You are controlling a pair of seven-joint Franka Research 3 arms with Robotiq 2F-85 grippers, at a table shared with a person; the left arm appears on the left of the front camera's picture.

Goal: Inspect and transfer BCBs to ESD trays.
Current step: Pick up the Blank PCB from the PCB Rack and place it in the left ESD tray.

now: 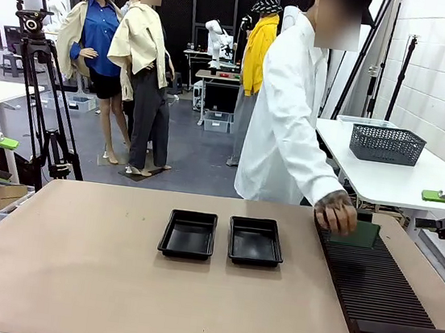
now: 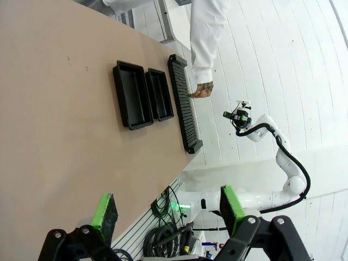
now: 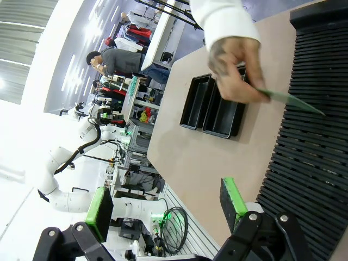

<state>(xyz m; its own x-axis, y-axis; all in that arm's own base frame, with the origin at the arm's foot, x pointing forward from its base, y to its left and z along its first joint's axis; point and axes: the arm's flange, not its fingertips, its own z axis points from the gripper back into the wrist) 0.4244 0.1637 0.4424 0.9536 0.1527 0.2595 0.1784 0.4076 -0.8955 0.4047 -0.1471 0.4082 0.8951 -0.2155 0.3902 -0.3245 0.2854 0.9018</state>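
- Left claw (image 2: 167, 209): fingers spread wide and empty, off the side of the surface (image 1: 71, 278) opposite the rack (image 1: 378, 287), well apart from it.
- Right claw (image 3: 166, 204): likewise wide and empty, poised off the surface on the rack's outer side, touching nothing.
- ESD trays: the tray beside the rack (image 1: 255, 242) and the second tray (image 1: 187, 235), just beyond it on the side away from the rack, lie side by side. Both floors are bare, so no board is transferred yet.
- Rack: long, black and ribbed; its near and middle slots carry no board.
- BCB (image 1: 358, 233): one thin green board at the rack's far end, gripped by the person's hand (image 1: 336, 213). Whether it sits in a slot or is clear of it cannot be told.
- Judgement: the task stands at its opening. Inspection of this board and every transfer into the trays are left to do.
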